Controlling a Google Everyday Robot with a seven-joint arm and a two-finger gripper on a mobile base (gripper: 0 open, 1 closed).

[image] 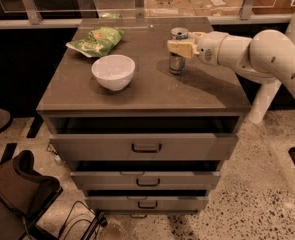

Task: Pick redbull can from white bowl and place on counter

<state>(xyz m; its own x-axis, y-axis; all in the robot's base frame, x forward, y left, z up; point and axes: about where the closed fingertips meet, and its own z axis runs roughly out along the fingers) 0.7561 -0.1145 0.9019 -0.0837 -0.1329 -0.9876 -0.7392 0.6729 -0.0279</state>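
Redbull can (176, 65): upright on the counter (152, 89), right rear part, well apart from the white bowl (113, 72).
Gripper (178, 48): at the can's upper half, just under its silver top; tan fingers (183, 48) are opening, letting go of the can.
Arm (247, 51): white, reaching in from the right.
White bowl: near the counter's middle-left.
Green snack bag (96, 39): rear left, behind the bowl.
Drawers (147, 146): 3, each with 1 handle.
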